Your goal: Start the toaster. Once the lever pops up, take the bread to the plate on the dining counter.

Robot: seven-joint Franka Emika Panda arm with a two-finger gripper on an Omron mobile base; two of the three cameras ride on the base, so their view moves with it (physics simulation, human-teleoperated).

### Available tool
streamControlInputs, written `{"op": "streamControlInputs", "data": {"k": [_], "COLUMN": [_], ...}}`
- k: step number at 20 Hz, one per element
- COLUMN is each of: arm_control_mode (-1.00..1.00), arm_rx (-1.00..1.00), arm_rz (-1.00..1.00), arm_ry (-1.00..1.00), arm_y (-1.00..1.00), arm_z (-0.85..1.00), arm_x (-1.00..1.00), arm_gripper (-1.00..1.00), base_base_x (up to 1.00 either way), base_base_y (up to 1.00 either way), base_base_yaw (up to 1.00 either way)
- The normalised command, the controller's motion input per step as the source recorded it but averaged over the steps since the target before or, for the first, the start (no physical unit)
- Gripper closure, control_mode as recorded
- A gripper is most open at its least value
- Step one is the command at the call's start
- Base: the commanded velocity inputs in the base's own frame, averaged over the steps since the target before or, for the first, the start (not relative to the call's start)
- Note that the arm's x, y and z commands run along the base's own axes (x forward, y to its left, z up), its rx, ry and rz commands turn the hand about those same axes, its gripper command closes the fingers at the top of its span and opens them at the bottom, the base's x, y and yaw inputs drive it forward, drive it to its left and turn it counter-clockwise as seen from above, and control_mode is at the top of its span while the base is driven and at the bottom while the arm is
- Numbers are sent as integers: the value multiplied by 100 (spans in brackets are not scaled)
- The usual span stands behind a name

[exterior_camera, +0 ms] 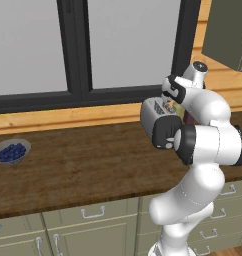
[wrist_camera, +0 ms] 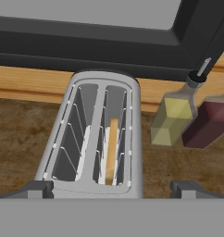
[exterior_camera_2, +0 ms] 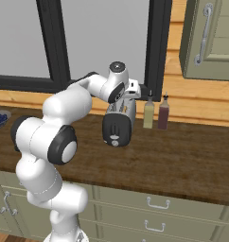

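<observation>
Spread wide, gripper (wrist_camera: 112, 187) hovers over toaster (wrist_camera: 97, 134); bread (wrist_camera: 112, 150) sits sunk in its slot at five o'clock. Starting step: next, press the lever down.

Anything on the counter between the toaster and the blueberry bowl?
No. In the left base view, bare counter runs between the toaster and the blueberry bowl.

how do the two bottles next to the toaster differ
The yellow bottle holds a pale yellow-green liquid; the dark red bottle holds a deep reddish-brown one. The yellow bottle stands nearer the toaster, the dark red bottle on its far side. In the hand view the yellow bottle's dark cap and thin spout show, while the dark red bottle's top is cut off. Both are slim, square-sided, upright and side by side on the wood counter near the wall.
</observation>
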Motion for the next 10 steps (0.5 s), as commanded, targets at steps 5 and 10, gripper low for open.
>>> {"op": "streamControlInputs", "data": {"k": [5, 10], "arm_control_mode": [-100, -100], "arm_rx": [0, 0], "arm_rz": [0, 0], "arm_ry": [0, 0], "arm_y": [0, 0], "arm_z": [0, 0], "arm_x": [0, 0], "arm_gripper": [-100, -100], "base_base_x": [0, 0], "base_base_y": [0, 0], "base_base_yaw": [0, 0]}}
